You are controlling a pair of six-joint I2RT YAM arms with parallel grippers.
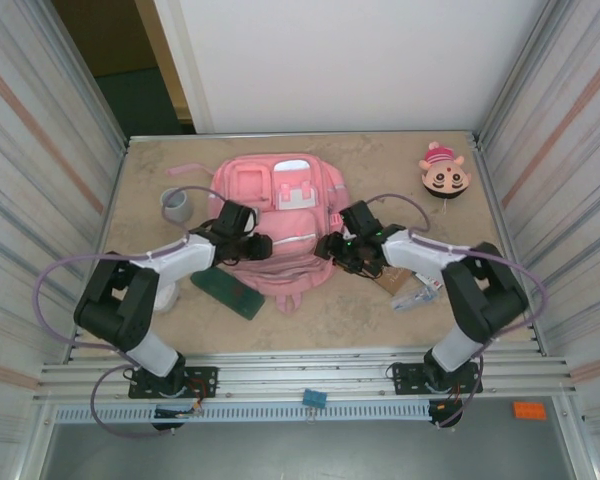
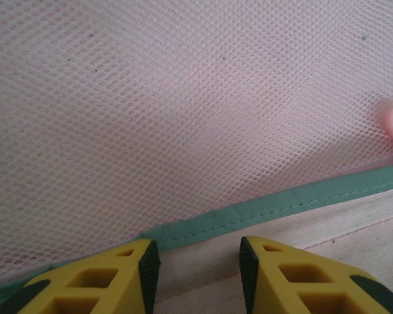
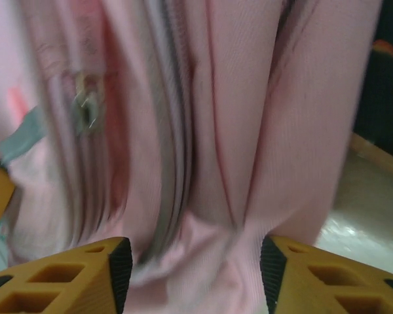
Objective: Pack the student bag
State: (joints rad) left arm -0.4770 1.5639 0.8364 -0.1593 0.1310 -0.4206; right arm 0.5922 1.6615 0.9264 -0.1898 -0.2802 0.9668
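Both half-open: left gripper (image 2: pixel 200 258) over student bag (image 1: pixel 245 185) mesh (image 2: pixel 183 118), right gripper (image 3: pixel 195 261) astride its pink fold (image 3: pixel 216 163).

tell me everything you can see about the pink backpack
The student bag is a large pink fabric backpack lying flat mid-table, front up, with several front pockets and a pale stripe. Up close, one side has a mesh pocket edged in teal trim, and the other shows soft folds and a zipper. The left gripper and right gripper sit against its two sides.
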